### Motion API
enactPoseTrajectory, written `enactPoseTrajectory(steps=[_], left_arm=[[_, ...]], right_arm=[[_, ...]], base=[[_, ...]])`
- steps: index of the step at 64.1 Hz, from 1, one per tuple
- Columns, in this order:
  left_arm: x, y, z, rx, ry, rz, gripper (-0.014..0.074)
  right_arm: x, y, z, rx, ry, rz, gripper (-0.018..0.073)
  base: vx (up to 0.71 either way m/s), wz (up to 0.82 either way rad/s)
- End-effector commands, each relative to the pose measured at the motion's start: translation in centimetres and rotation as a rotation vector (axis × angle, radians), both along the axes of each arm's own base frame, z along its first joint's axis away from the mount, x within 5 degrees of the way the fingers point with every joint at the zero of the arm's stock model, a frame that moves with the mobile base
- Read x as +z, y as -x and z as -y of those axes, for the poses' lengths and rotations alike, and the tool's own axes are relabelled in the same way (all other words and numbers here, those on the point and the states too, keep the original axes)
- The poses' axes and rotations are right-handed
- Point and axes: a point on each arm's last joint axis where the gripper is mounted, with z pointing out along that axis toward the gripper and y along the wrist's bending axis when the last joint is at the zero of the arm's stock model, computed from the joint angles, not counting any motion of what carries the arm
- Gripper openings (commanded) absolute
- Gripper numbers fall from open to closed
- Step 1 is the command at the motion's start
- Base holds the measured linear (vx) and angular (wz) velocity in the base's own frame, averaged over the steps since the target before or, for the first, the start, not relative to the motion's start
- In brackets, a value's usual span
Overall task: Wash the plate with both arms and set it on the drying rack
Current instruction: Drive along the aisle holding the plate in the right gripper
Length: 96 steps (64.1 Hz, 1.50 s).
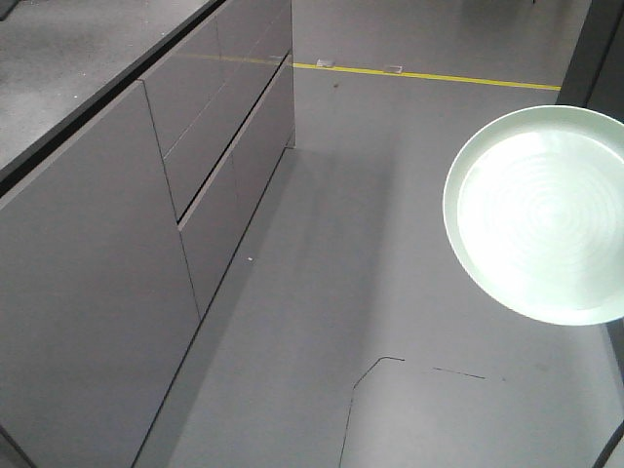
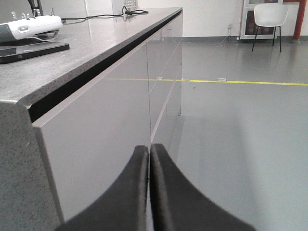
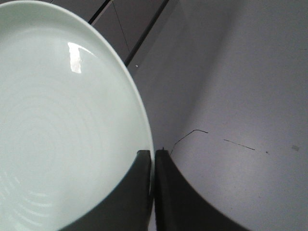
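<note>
The pale mint-green plate [image 1: 546, 214] hangs in the air at the right of the front view, above the grey floor, its ringed face towards the camera. In the right wrist view the plate [image 3: 62, 125] fills the left half, and my right gripper [image 3: 153, 155] is shut on its rim, one finger on each side. My left gripper [image 2: 150, 148] is shut with nothing between its fingers, pointing along the cabinet front. The drying rack is out of view. Neither gripper shows in the front view.
A long grey cabinet [image 1: 146, 214] with drawer fronts and a speckled countertop [image 2: 57, 53] runs along the left. A white device [image 2: 29, 26] and cables lie on the counter. A yellow floor line [image 1: 429, 76] crosses the back; a white chair [image 2: 270, 17] stands far off.
</note>
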Motion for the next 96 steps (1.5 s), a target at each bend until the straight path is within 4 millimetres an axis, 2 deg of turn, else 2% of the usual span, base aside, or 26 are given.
enactPoseTrajectory(steps=[1,96], left_arm=[[-0.05,-0.02,0.06,-0.010,0.003,0.063,-0.0006],[-0.05,-0.02,0.06,-0.010,0.003,0.063,-0.0006]], right_arm=[[1.52,0.17,-0.10,-0.021,-0.010,0.084,-0.0006],[1.52,0.17,-0.10,-0.021,-0.010,0.084,-0.0006]], base=[[0.11,-0.04],[0.10,-0.07]])
